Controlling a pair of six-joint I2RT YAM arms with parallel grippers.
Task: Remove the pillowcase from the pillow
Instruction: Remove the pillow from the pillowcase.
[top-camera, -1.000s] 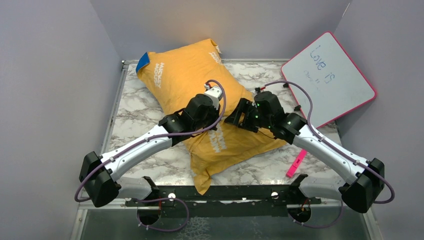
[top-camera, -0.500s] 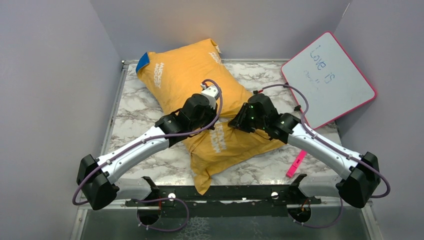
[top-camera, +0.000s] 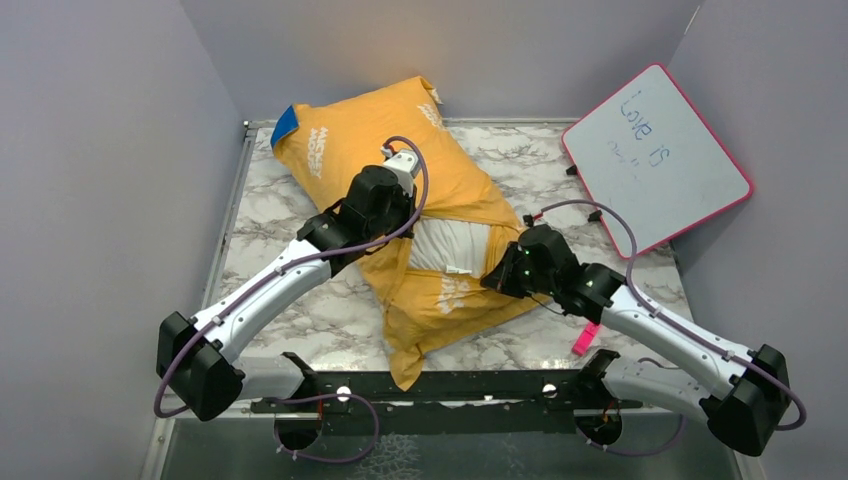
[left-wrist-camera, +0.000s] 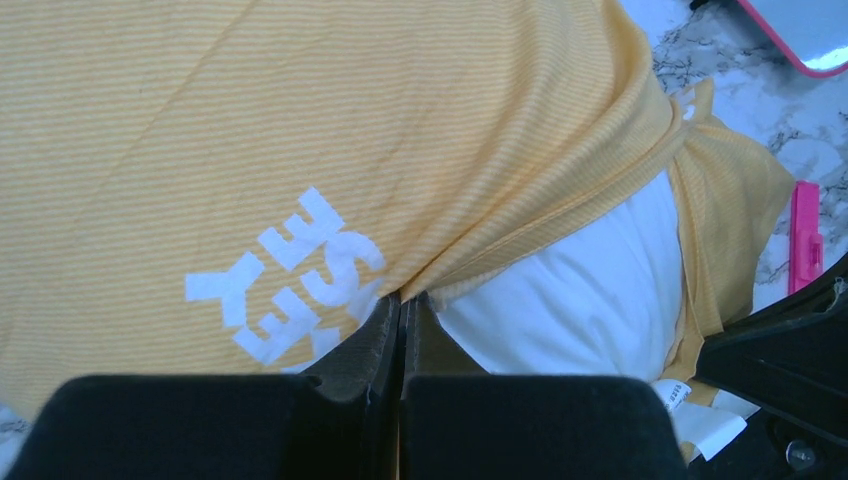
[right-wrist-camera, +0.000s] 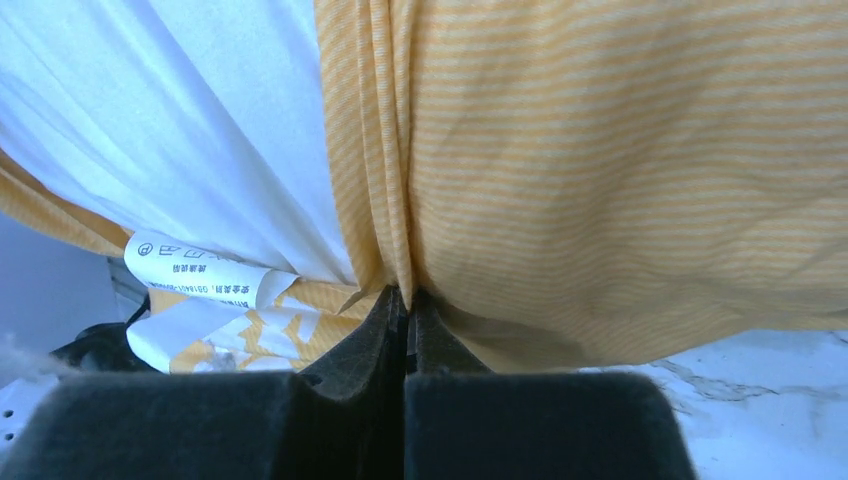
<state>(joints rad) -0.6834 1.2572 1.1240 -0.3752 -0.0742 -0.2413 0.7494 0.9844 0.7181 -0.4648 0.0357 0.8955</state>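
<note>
While the left tool (left-wrist-camera: 400, 305) and right tool (right-wrist-camera: 408, 295) pinch tight onto pillowcase (top-camera: 360, 140) edges flanking the bared pillow (top-camera: 450, 245), mouth-spreading is in hand. Next likely calls for peeling fabric off the pillow.

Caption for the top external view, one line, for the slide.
Left gripper and right gripper pinch the orange pillowcase open, baring the white pillow between them on the marble table.

Pink-edged whiteboard (top-camera: 657, 158) leans at the marble table's (top-camera: 262, 205) far right; pink marker (top-camera: 584, 340) lies near.
</note>
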